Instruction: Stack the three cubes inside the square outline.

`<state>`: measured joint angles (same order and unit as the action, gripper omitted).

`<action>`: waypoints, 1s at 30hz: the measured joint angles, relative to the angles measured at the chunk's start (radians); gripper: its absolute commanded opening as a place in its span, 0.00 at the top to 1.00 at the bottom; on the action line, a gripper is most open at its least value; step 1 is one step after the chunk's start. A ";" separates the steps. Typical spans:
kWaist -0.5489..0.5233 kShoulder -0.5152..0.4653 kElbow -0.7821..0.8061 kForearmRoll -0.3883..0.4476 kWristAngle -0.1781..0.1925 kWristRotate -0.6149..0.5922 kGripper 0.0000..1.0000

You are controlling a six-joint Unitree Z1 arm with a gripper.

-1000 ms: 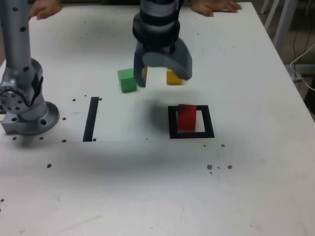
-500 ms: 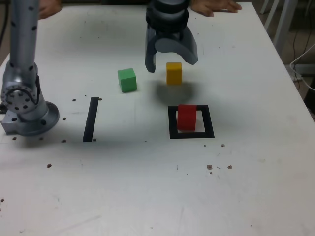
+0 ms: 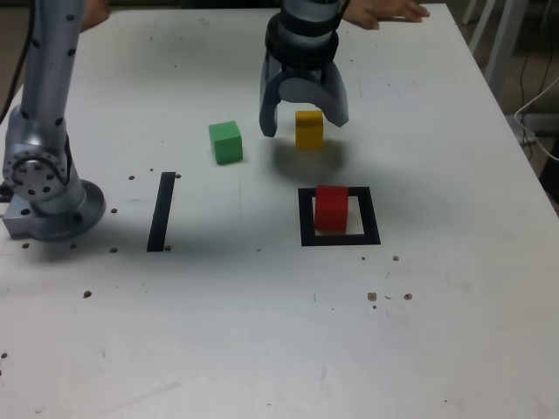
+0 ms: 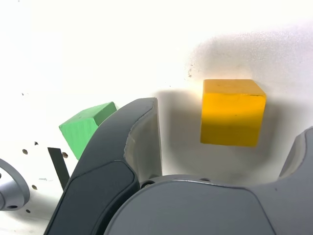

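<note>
A plain, flat-faced yellow cube (image 3: 309, 131) sits on the white counter (image 3: 218, 332) below the open, empty, curved grey jaws (image 3: 306, 120), its edges nearly square to the counter, no side clearly longer. A green cube (image 3: 226, 143), turned slightly, lies to the exterior view's left; a red cube (image 3: 331, 209) stands upright inside the black square outline (image 3: 371, 216).

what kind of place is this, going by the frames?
Probably a robotics lab or workshop: an arm base mounted on a white tabletop, a black tape square on it, and a person's hand at the far edge.
</note>
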<state>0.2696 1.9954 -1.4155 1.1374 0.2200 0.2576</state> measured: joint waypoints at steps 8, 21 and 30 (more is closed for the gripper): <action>0.000 0.022 0.000 -0.029 -0.011 0.014 0.18; 0.001 0.026 -0.001 -0.045 -0.021 0.026 0.53; 0.013 0.041 0.028 -0.094 -0.052 0.026 0.67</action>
<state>0.2821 2.0368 -1.3873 1.0436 0.1680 0.2839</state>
